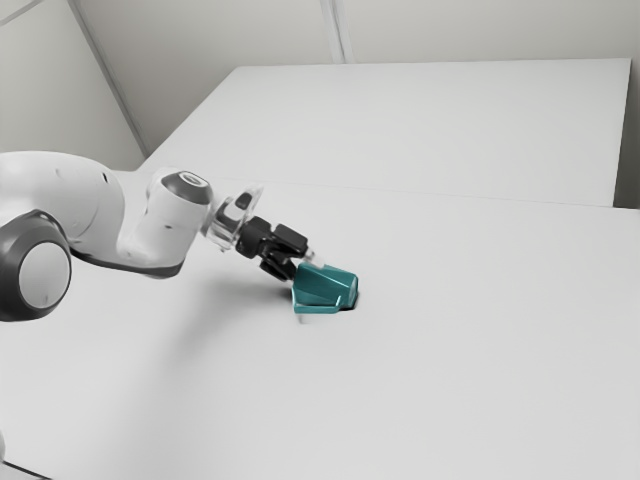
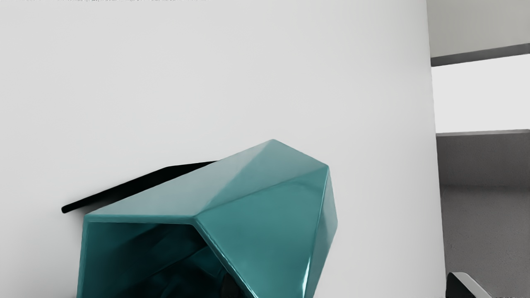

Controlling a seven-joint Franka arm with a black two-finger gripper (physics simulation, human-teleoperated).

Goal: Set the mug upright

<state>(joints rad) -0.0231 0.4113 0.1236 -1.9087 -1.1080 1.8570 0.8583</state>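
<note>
The teal faceted mug [image 1: 328, 285] lies on its side on the white table, its mouth toward my hand. My gripper [image 1: 301, 264] reaches down to the mouth end from the exterior view's left. In the wrist view the mug [image 2: 261, 223] shows its dark hollow and angled outer wall. The gripper [image 2: 348, 286] stands open there: a dark fingertip [image 2: 230, 288] is seen within the mouth, the other tip is outside, well apart from the wall. The lower part of the mug is cut off in the wrist view.
A wide white table [image 1: 480, 380] surrounds the mug. Behind it stands a pale raised panel or surface [image 1: 420, 125]. A thin black strip [image 2: 140, 185] shows beside the mug in the wrist view, and the table's edge runs past it on the outer finger's side.
</note>
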